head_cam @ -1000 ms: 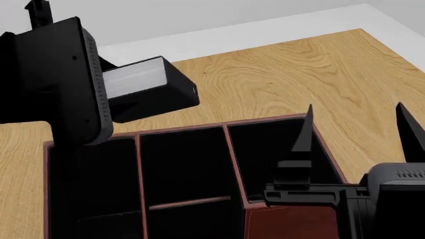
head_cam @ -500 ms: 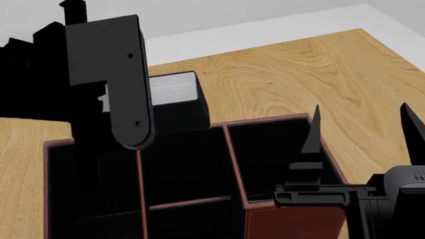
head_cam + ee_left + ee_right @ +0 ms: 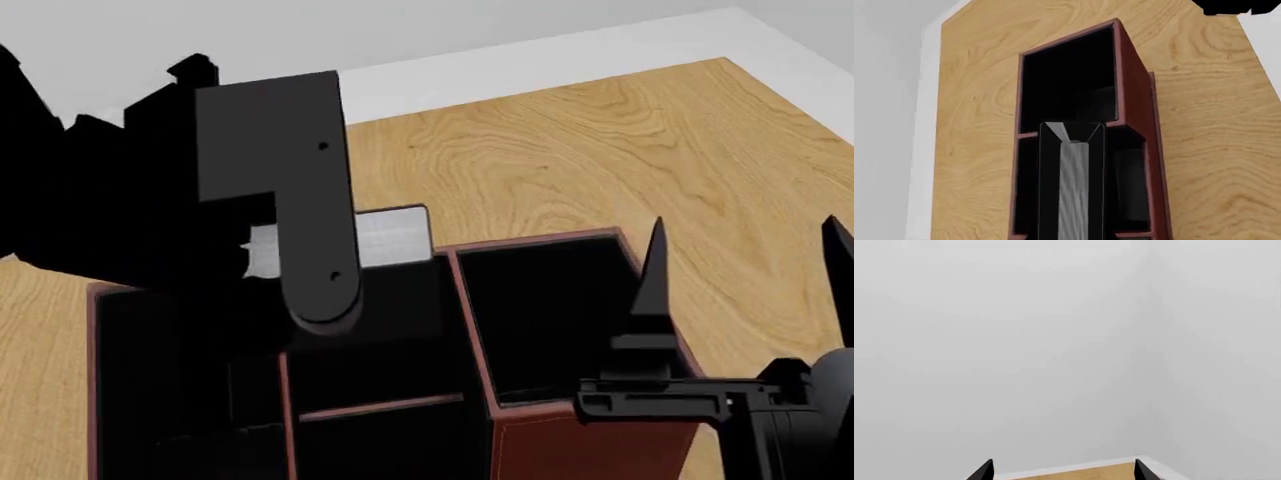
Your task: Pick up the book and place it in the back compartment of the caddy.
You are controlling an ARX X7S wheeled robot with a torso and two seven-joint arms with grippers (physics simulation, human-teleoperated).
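No text, label or number can be read anywhere. The book [image 3: 387, 235] and the caddy [image 3: 587, 445] carry none — both are plain.

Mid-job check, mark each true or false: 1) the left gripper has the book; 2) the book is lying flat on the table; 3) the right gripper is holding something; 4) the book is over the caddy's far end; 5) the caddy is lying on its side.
1) True. The left gripper is shut on the book.
2) False. The book is held up in the air, its page edge showing above the caddy, not resting on the table.
3) False. The right gripper is open, its fingers apart with nothing between them.
4) True. In the left wrist view the book hangs above the caddy's cells, near the far rim.
5) False. The caddy stands upright with its cells opening upward.
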